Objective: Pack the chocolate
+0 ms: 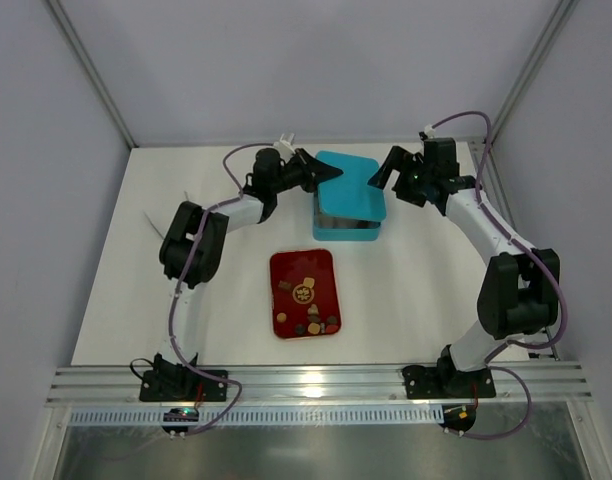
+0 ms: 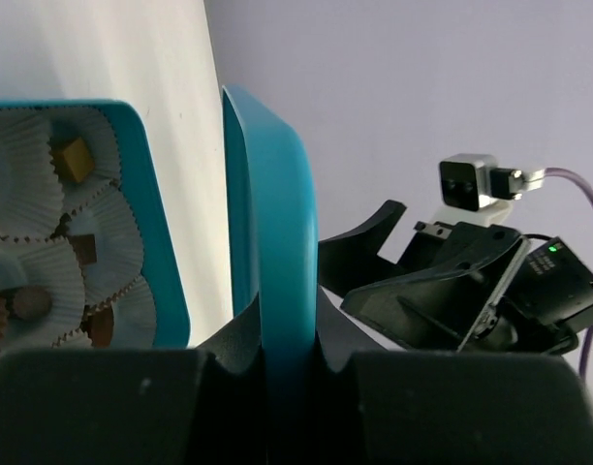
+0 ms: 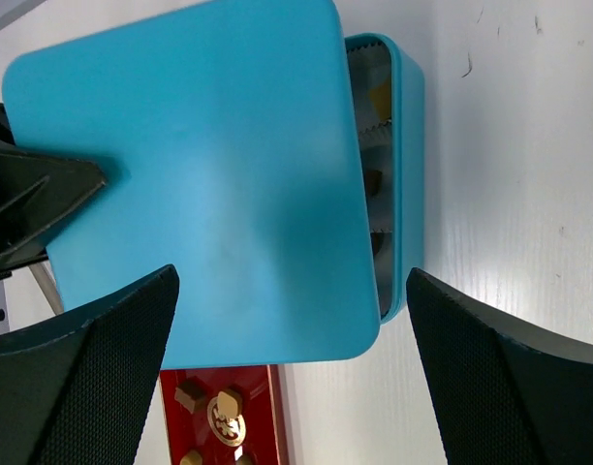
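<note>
The left gripper (image 2: pixel 282 354) is pinching the teal lid (image 2: pixel 267 223) by its edge, holding it over the teal box (image 1: pixel 346 233) in the upper middle of the top view and leaving one strip uncovered. The right gripper (image 1: pixel 383 172) is hovering wide open beside the lid, holding nothing. Some chocolate (image 2: pixel 74 158) is sitting in paper cups (image 2: pixel 25 194) inside the box, and more is lying on the red tray (image 1: pixel 286 268) at centre. With pieces waiting there, the lid is probably needing to be carried well aside, level, without nudging the box

Two robot arms (image 1: pixel 191 240), one teal box (image 1: pixel 346 232), one lid (image 1: pixel 351 185), one red tray (image 1: pixel 321 265), over a dozen chocolates (image 1: pixel 304 293).
</note>
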`<state>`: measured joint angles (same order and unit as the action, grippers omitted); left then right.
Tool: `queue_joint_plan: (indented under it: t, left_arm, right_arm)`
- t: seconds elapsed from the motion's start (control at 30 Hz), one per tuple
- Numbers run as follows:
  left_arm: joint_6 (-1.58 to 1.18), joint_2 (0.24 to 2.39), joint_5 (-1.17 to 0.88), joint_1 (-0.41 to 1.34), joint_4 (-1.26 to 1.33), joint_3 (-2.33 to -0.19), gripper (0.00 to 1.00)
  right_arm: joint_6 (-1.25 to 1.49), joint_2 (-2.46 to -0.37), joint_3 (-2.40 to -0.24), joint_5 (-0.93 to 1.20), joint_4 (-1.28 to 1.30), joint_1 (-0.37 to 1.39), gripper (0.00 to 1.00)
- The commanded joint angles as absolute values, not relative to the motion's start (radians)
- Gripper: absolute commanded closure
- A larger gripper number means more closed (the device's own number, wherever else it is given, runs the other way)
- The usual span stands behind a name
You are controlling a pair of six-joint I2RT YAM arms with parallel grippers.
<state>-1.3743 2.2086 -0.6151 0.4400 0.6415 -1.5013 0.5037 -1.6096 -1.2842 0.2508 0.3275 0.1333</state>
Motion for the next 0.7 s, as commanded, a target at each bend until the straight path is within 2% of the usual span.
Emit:
queue_joint_plan:
  t: [0.0,0.67]
  left_arm:
    - [-1.453,2.246,-0.675,0.405,0.787,-1.581,0.97]
    - [-1.505,2.382,-0.745,0.403,0.811,-1.64,0.94]
  right_arm:
    - [0.488,-1.631,-1.284,0.267,0.256,0.132,0.01]
    - [0.505,-1.746,-1.262,0.285,0.186,0.13,0.02]
